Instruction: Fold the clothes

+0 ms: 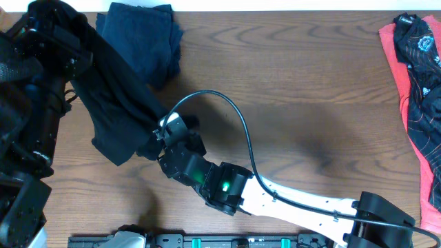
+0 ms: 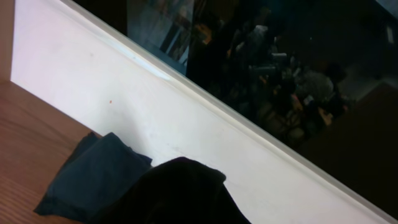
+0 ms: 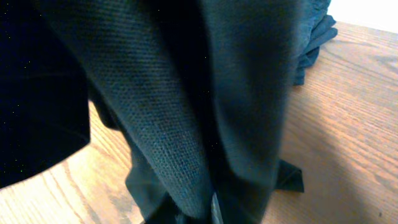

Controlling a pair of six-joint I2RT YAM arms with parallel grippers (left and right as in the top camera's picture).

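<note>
Black fabric runs as one slanting band between the two tools: the black shirt, held up over the wooden counter at its upper end. The left tool is raised at the far-left corner and wrapped in that end of the cloth. Its fingers are hidden but pressed together, and the shirt hangs from it. The left arm stands bent and tall on the near side of that tool. The right arm reaches in from the near-right edge, stretched long and low, with a black cable looping above it. The right tool pinches the shirt's lower part; in the right wrist view, cloth fills the space ahead, gathered into its closed fingers. Beyond the right tool and just beside the left tool lies a folded navy shirt. Well apart, off to the right tool's right, coral-red and black garments lie heaped at the counter's edge.
</note>
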